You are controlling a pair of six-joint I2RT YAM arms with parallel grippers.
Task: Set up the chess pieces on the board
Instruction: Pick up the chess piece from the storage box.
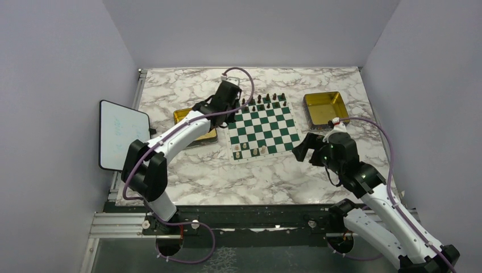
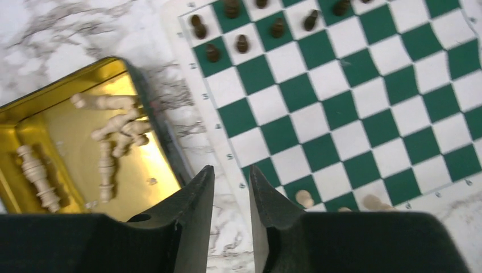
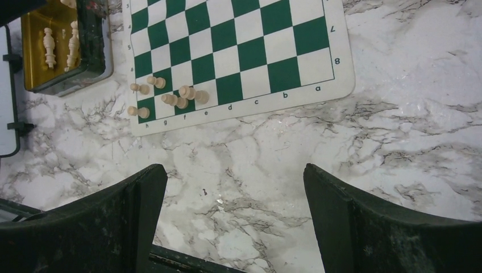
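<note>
The left gripper [image 2: 230, 170], narrow and empty, is moving beside the tray [image 2: 156, 165]; one piece [image 2: 37, 176] to its left should be straddled.

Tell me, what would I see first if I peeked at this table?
The green and white board sits in the middle, with dark pieces lined along its far edge and a few cream pieces in its near left corner. Beside it, a gold tray holds more cream ones lying down, and the left gripper hangs between tray and board.
</note>
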